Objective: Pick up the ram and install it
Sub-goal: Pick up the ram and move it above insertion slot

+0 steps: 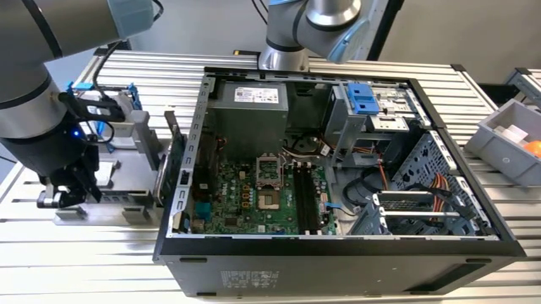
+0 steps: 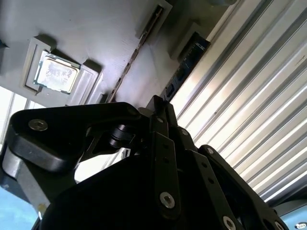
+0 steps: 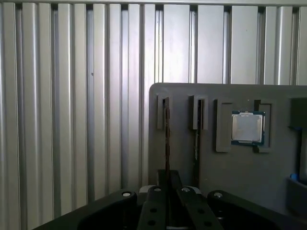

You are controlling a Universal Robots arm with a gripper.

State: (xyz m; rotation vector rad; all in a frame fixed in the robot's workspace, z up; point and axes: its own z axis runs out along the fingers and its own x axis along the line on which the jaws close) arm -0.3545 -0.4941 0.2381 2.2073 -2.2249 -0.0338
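While upright, ram (image 3: 166, 132) at gripper (image 3: 168, 176)

No readable text: print on the white label (image 1: 256, 95) on the power supply (image 1: 245, 123) and the sticker (image 1: 249, 279) on the computer case (image 1: 355, 269) near wall is illegible.

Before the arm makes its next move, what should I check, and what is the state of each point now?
1. The hand lined up with the ram: ok.
2. The hand shut on the ram: ok, by both wrist views.
3. The ram lifted out of the gray holder: not ok, it stands in its slot.
4. The second stick and the processor apart from the hand: ok.
5. The computer case open: ok.
6. The memory slots on the motherboard free: cannot tell.
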